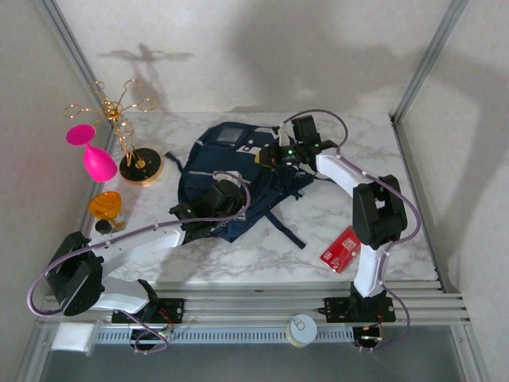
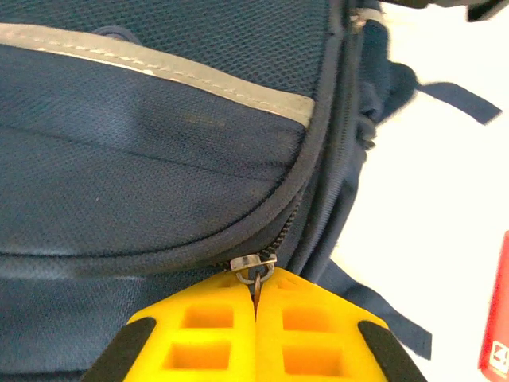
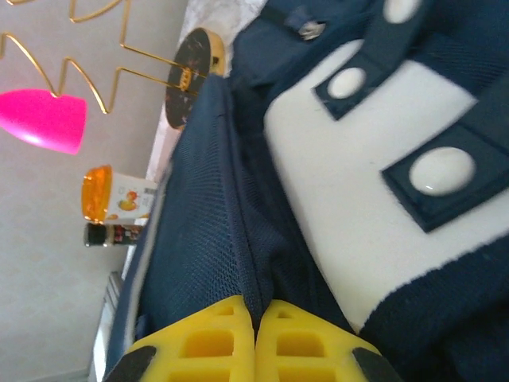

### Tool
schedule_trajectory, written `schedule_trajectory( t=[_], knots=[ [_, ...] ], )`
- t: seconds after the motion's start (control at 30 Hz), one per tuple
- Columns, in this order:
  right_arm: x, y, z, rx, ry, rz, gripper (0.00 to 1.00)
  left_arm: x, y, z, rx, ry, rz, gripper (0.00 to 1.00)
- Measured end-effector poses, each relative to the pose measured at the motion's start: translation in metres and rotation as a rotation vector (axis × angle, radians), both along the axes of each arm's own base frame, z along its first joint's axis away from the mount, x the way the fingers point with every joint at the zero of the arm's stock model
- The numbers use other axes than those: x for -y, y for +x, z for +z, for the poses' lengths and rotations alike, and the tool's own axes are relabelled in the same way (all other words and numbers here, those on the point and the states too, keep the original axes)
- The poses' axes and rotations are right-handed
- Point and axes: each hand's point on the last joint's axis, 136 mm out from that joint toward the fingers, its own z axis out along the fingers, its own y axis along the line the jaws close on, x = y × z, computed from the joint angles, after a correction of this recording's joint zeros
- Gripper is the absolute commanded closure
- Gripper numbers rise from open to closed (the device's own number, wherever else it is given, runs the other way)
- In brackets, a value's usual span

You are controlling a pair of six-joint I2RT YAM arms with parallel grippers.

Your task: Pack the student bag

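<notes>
Student bag (image 1: 203,163) mid-table; bare marble (image 1: 370,131) R side.

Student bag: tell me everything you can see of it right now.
The student bag is a navy mesh-fabric backpack with a grey stripe across the front pocket, a white patch crossed by snap tabs, and dark straps trailing. It lies flat on the marble table. The left hand pinches a zipper pull; the right hand is shut on a fabric fold beside the patch.

Pink goblet (image 1: 97,161), gold wire stand (image 1: 141,167), orange jar (image 1: 105,205), red packet (image 1: 341,249).
</notes>
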Motion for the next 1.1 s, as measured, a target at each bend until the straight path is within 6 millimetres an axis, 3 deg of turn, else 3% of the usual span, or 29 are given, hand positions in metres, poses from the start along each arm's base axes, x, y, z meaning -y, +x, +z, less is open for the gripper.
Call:
schedule_trajectory(
  t=[0.07, 0.2, 0.33, 0.47, 0.6, 0.77, 1.0, 1.1],
  knots=[
    [0.004, 0.007, -0.003, 0.014, -0.024, -0.024, 0.57, 0.010, -0.002, -0.004, -0.015, -0.008, -0.002, 1.00],
    [0.026, 0.022, 0.001, 0.050, -0.053, -0.130, 0.41, 0.021, -0.007, -0.017, -0.053, 0.001, -0.006, 1.00],
    [0.044, -0.013, -0.004, -0.023, -0.067, -0.233, 0.38, 0.022, -0.007, -0.021, -0.066, -0.002, 0.003, 1.00],
    [0.030, -0.051, -0.006, -0.093, -0.061, -0.273, 0.43, 0.023, -0.006, -0.024, -0.075, -0.004, 0.006, 1.00],
    [0.005, -0.073, -0.017, -0.153, -0.057, -0.291, 0.51, 0.025, -0.006, -0.028, -0.084, 0.002, 0.003, 1.00],
    [-0.001, -0.071, -0.030, -0.186, -0.082, -0.366, 0.79, 0.024, -0.006, -0.028, -0.084, 0.002, 0.005, 1.00],
    [0.009, -0.065, -0.031, -0.149, -0.139, -0.381, 0.93, 0.022, -0.005, -0.028, -0.085, -0.002, 0.011, 1.00],
    [0.024, -0.061, -0.027, -0.124, -0.143, -0.339, 0.95, 0.014, -0.008, -0.026, -0.080, -0.003, -0.004, 1.00]
  ],
)
